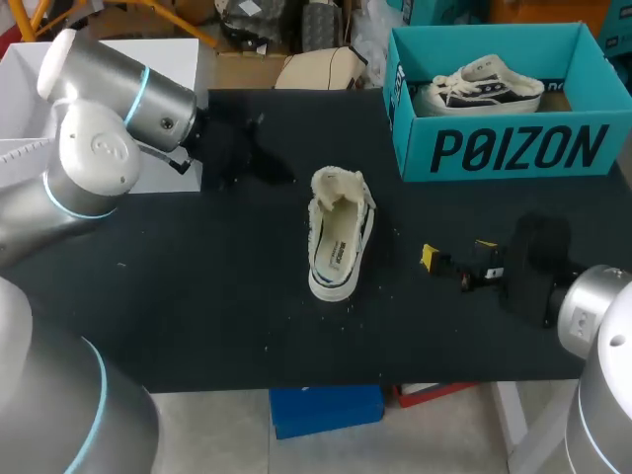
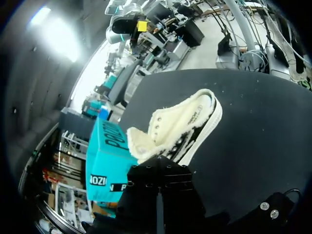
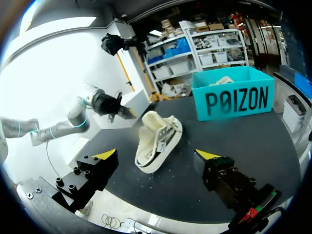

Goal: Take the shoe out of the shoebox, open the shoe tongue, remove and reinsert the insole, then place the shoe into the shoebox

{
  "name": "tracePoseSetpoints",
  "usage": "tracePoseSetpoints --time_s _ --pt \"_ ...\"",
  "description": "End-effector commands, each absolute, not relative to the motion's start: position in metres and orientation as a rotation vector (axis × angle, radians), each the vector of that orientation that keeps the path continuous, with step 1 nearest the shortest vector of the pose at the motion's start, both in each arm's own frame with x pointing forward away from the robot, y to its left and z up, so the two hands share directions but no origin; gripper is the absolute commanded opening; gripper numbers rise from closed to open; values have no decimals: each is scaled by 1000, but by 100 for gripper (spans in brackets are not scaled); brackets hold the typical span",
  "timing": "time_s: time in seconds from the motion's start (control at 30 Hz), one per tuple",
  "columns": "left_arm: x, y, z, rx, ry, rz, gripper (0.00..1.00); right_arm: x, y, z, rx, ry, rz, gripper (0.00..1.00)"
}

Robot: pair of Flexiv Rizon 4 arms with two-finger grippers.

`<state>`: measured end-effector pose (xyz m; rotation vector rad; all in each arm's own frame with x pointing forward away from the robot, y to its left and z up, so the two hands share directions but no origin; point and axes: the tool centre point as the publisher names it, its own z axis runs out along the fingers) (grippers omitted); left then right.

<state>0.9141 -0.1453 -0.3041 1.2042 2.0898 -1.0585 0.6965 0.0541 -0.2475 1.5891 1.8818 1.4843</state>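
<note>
- Yellow-tipped right gripper (image 3: 156,154) sits high over the near right of the black table (image 1: 197,296). Its fingers are spread wide and hold nothing.
- Just ahead of it lies the shoe (image 3: 158,136), a cream fleece-lined sneaker with a dark side stripe, alone on the middle of the table and touched by neither arm.
- From overhead, the shoe (image 1: 338,237) has its long axis running near-to-far. The white rubber heel seems to point at the near edge, with the toe and fluffy tongue at the far end.
- The tongue (image 1: 336,186) looks folded open. The insole (image 1: 336,252) shows inside, apparently seated.
- Key relation: the right gripper (image 1: 457,253) stands to the shoe's right, level with its near half and close by. From its wrist view the shoe lines up heel-first between the open fingers.
- The left gripper (image 3: 122,112) hangs closer to the shoe, at the far left of the table. It is shut, though the shoe (image 2: 183,126) lies ahead of it too.
- Judgement: the left arm is the nearer one and better placed for the next grasp.
- Farthest off is the teal shoebox (image 1: 513,148) at the far right corner, well apart from the shoe, with a second shoe (image 1: 479,87) inside.
</note>
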Motion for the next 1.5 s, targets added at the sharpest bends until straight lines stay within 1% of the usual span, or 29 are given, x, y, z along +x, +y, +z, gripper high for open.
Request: tracePoseSetpoints --time_s 0.03,0.37,0.67,0.83,1.07,1.5 --pt "927 -153 -306 1178 2069 -1057 0 695 56 -249 1589 1872 1484 100" --pt "984 -182 -303 1233 2115 -944 0 695 56 -249 1589 1872 1484 100" --pt "1001 -212 -319 1318 2128 -994 0 695 56 -249 1589 1872 1484 100" --pt "991 -233 -330 1412 2095 -1112 0 695 56 -249 1589 1872 1484 100" --pt "953 -254 -344 1559 2053 -1261 0 695 56 -249 1589 1872 1484 100" --pt "923 -235 -330 1667 2038 -1209 0 695 56 -249 1589 1872 1484 100"
